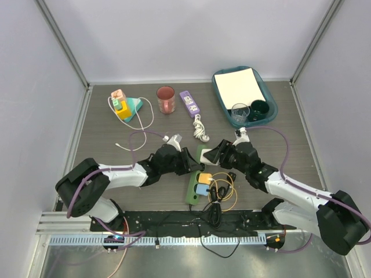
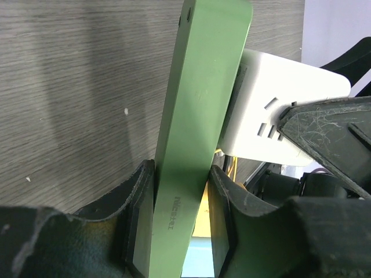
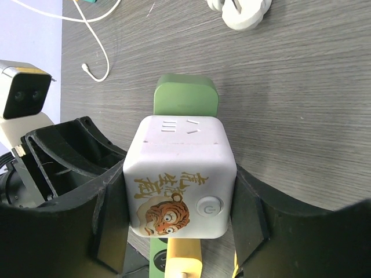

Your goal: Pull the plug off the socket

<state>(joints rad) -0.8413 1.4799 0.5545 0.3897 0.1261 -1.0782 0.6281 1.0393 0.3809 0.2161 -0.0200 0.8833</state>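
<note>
The plug (image 3: 179, 179), a white cube with a tiger print and a power button, sits clamped between the two pads of the right gripper (image 3: 179, 215), which is closed on its side faces at a medium spread. In the left wrist view you see the plug (image 2: 278, 110) resting against the face of the socket (image 2: 197, 116) at the strip's far end; whether its pins are fully seated cannot be told. The green end of the socket (image 3: 186, 98) shows just beyond the right fingertips. The left gripper (image 2: 179, 226) is narrowed onto the socket body, one pad on each side, just behind the plug on the wrist side. From above, note the two grippers facing each other across the socket (image 1: 192, 194), left gripper (image 1: 188, 162) and right gripper (image 1: 217, 153) nearly touching. Behind the right fingers, toward the arm bases, a yellow plug (image 1: 203, 176) and a blue plug (image 1: 202, 189) sit on the same socket. Well beyond both fingertips lie a purple strip (image 1: 189, 103), a red cup (image 1: 166, 99) and a teal tray (image 1: 217, 92).
</note>
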